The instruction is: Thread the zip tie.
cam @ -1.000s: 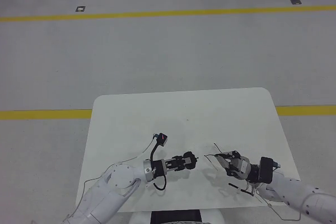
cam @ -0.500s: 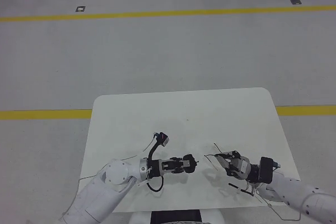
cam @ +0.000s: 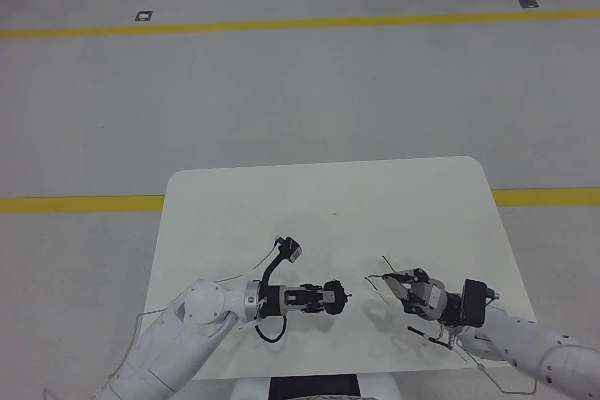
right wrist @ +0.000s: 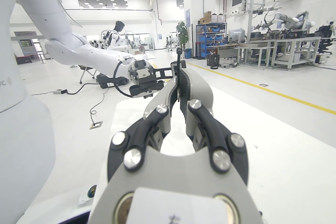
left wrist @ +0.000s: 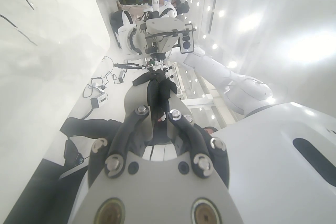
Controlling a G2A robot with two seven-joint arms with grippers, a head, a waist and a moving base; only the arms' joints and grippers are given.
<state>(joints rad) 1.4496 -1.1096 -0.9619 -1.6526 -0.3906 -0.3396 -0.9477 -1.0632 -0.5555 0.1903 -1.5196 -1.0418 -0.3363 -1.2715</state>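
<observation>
Zip tie [right wrist: 179, 59] sticks out roughly level, pinched mid-strap between the right hand's [right wrist: 179, 78] pads above the table [cam: 380, 200], probably so that its free end is presented for threading. Left hand [cam: 338, 296] faces it nearby, fingers pressed together; what they grip I cannot tell.

a white table [cam: 310, 200] stands on grey floor [cam: 280, 90] crossed by yellow lines [cam: 70, 204].
</observation>
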